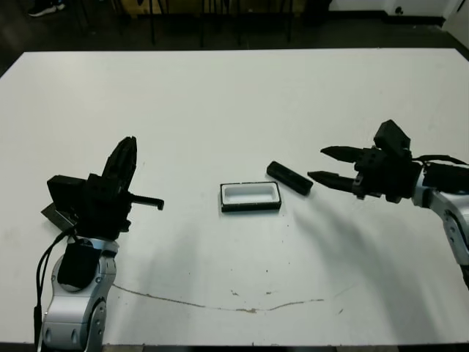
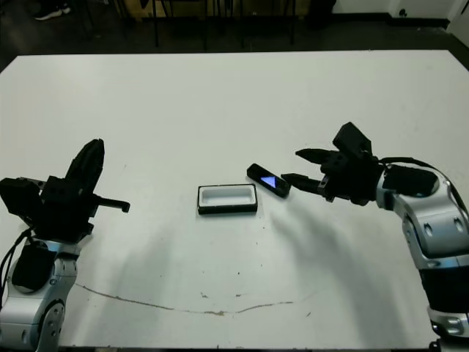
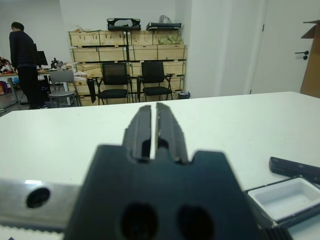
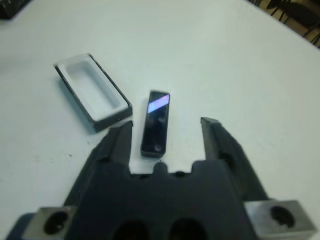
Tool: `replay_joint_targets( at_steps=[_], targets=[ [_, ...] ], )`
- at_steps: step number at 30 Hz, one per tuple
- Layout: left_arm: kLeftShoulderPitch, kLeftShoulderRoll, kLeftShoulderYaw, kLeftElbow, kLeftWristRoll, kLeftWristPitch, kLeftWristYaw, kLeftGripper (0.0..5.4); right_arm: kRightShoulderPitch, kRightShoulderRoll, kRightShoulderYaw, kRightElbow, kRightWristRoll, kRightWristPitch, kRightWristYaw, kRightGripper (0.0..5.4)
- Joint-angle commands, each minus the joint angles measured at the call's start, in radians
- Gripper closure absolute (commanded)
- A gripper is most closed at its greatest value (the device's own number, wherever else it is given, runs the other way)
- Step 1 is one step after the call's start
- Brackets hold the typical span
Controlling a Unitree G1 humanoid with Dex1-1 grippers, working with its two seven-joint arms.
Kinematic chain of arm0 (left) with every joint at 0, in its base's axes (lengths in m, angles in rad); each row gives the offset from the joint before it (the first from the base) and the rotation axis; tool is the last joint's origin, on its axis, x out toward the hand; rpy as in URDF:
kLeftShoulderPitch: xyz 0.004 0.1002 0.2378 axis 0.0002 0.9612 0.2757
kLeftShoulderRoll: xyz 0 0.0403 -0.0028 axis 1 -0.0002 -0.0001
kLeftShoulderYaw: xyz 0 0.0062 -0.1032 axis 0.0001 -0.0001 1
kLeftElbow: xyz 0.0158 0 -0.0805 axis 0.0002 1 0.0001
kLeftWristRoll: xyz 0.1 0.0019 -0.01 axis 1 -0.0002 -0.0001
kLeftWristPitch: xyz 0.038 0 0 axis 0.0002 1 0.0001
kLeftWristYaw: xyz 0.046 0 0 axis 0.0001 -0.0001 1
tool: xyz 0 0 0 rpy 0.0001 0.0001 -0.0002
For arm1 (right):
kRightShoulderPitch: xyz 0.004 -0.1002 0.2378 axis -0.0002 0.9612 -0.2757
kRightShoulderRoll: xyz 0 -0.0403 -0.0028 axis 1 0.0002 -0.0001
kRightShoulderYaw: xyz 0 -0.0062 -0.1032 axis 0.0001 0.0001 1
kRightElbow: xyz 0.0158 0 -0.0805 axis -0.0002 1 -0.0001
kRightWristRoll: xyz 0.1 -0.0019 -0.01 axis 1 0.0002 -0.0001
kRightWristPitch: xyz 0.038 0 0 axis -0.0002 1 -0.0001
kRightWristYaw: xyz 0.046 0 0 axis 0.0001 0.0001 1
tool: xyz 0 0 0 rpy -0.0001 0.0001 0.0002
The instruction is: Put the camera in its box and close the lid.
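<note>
The camera (image 2: 267, 181), a slim black bar with a bluish window, lies on the table just right of its box (image 2: 228, 199). The box is an open tray with a white lining. My right gripper (image 2: 293, 166) is open and points at the camera from the right. In the right wrist view the camera's (image 4: 155, 122) near end sits between the two fingertips (image 4: 125, 131). My left gripper (image 1: 124, 158) is shut on nothing, raised at the table's left, far from the box. A flat grey-faced corner, apparently the lid (image 1: 53, 214), shows under the left arm, mostly hidden.
The white table (image 1: 234, 103) stretches bare behind the box. A thin brownish crack line (image 1: 220, 304) runs near the front edge. Beyond the table stand chairs (image 3: 115, 82), stacked crates and a person (image 3: 22, 62) at a desk.
</note>
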Motion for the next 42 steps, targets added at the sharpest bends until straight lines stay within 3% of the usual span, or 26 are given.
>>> replay_joint_targets(
  at_steps=[1, 5, 12, 17, 23, 26, 34, 38, 42],
  targets=[
    [0.010, 0.008, 0.004, 0.017, 0.007, 0.009, -0.003, 5.40, -0.011, 0.006, 0.020, 0.062, -0.024, -0.067, 0.013, 1.85],
    [0.009, 0.006, 0.002, 0.014, 0.007, 0.016, 0.000, 5.40, -0.024, 0.023, 0.040, 0.121, -0.041, -0.155, 0.029, 1.16],
    [0.006, 0.006, 0.001, 0.020, 0.007, 0.006, -0.003, 5.40, -0.031, 0.045, 0.066, 0.151, -0.076, -0.197, 0.015, 0.01],
    [0.010, 0.005, 0.001, 0.015, 0.007, 0.014, 0.000, 5.40, -0.025, 0.060, 0.067, 0.150, -0.074, -0.192, 0.020, 0.01],
    [0.013, 0.005, 0.002, 0.014, 0.010, 0.016, 0.002, 5.40, -0.005, 0.057, 0.082, 0.153, -0.131, -0.260, -0.010, 0.01],
    [0.015, 0.005, 0.004, 0.014, 0.003, 0.013, -0.002, 5.40, 0.004, 0.066, 0.079, 0.169, -0.128, -0.253, -0.018, 0.01],
    [0.018, 0.009, 0.006, 0.016, 0.002, 0.010, -0.006, 5.40, 0.021, 0.088, 0.069, 0.215, -0.111, -0.147, -0.044, 0.01],
    [0.017, 0.007, 0.003, 0.017, 0.008, 0.011, -0.003, 5.40, 0.033, 0.098, 0.075, 0.234, -0.117, -0.166, -0.045, 0.01],
    [0.018, 0.002, -0.005, 0.012, 0.014, 0.020, 0.004, 5.40, 0.042, 0.106, 0.092, 0.203, -0.123, -0.099, -0.063, 0.01]
  ],
)
